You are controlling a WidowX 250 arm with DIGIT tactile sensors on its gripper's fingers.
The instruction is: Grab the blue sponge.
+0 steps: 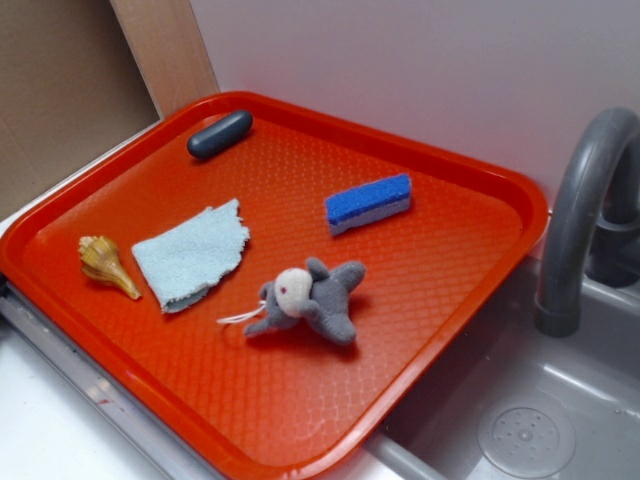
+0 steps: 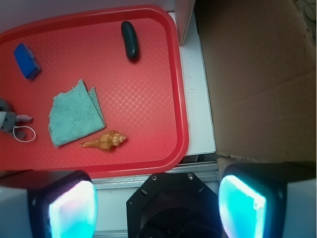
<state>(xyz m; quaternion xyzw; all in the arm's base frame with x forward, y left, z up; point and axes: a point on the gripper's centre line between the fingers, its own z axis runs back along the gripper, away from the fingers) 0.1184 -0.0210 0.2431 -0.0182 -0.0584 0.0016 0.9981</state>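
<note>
A: Biggest item? Red textured plastic tray [image 1: 450,190], squarish, rounded corners, set beside grey sink basin [image 1: 600,400] with curved grey faucet [image 1: 580,200].

B: Next down?

A: Pale-blue ragged flat cloth [image 1: 190,252], left of centre on tray floor. Then small grey plush toy with pale face [image 1: 310,298], lying on its side near tray middle, thin white loop at its end.

B: Task object?

A: Blue sponge [image 1: 368,203], small rectangular block, royal-blue rough top over pale lavender-white layer. Lying flat on tray toward far right part, clear of plush toy and cloth, touching neither. Top-left corner in wrist view [image 2: 26,60].

B: Smaller stuff?

A: Dark grey oval capsule-shaped object [image 1: 220,133] near far rim. Tan ridged spiral seashell [image 1: 106,264] just beside cloth's left edge.

B: Pincer?

A: Gripper [image 2: 166,201] seen in wrist view only, spread wide, two glowing cyan-lit pads [image 2: 74,210] well apart, nothing between them. Positioned off tray, past near rim, well apart from sponge.
</note>
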